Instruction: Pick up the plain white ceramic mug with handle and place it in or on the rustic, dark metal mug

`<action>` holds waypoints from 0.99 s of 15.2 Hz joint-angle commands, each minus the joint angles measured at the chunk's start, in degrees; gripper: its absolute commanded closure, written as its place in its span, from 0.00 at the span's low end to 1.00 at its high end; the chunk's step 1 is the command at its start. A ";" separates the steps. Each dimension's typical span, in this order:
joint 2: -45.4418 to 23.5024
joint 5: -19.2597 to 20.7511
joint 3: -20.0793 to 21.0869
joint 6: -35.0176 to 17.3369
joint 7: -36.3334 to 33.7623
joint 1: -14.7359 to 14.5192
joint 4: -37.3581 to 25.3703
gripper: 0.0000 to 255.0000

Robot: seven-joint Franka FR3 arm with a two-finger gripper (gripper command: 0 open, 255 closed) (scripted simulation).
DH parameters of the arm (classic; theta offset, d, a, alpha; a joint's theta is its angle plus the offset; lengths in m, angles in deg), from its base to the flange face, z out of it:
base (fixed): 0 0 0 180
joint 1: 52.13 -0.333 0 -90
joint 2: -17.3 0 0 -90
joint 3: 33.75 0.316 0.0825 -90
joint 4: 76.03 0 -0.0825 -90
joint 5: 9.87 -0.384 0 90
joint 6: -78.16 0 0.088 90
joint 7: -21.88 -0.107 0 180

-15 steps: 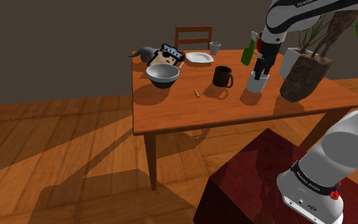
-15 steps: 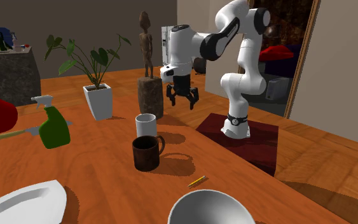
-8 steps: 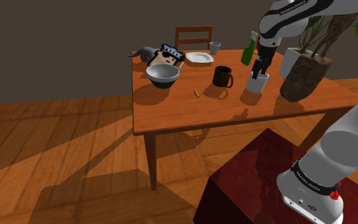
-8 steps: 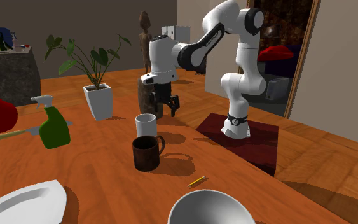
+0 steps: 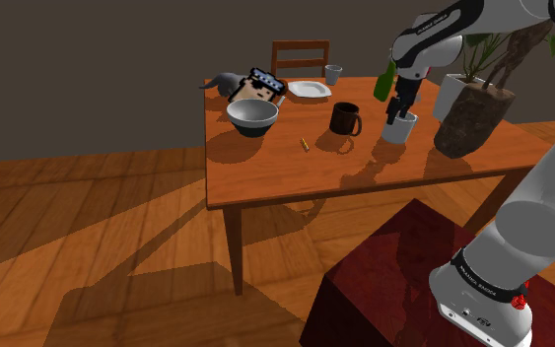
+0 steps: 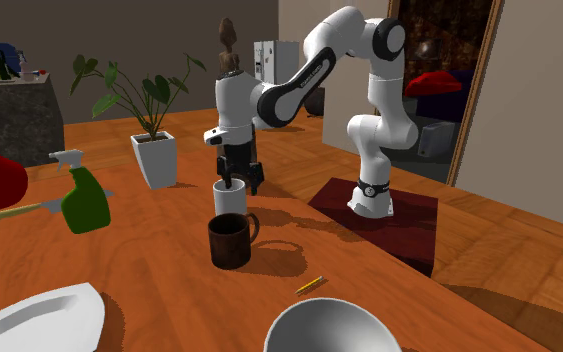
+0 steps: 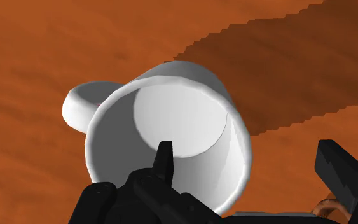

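Wooden table [image 5: 265, 168] | wrist view — gripper [image 7: 247, 156] open astride white mug [image 7: 177, 118] wall | shoulder view — dark mug [image 5: 344, 119] beside

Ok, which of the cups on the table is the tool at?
The white mug beside the dark mug: the open tool straddles its rim, one finger inside. The small grey cup stands apart by the plate.

Shoulder view's upper middle, on the surface [image 5: 265, 173], left to right: bowl [image 5: 253, 116], first mug [image 5: 344, 119], second mug [image 5: 399, 130], with the tool [image 5: 396, 111] over its rim.
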 commanded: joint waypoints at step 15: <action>-1.68 -0.79 0.03 -3.43 0.68 0.29 1.83 1.00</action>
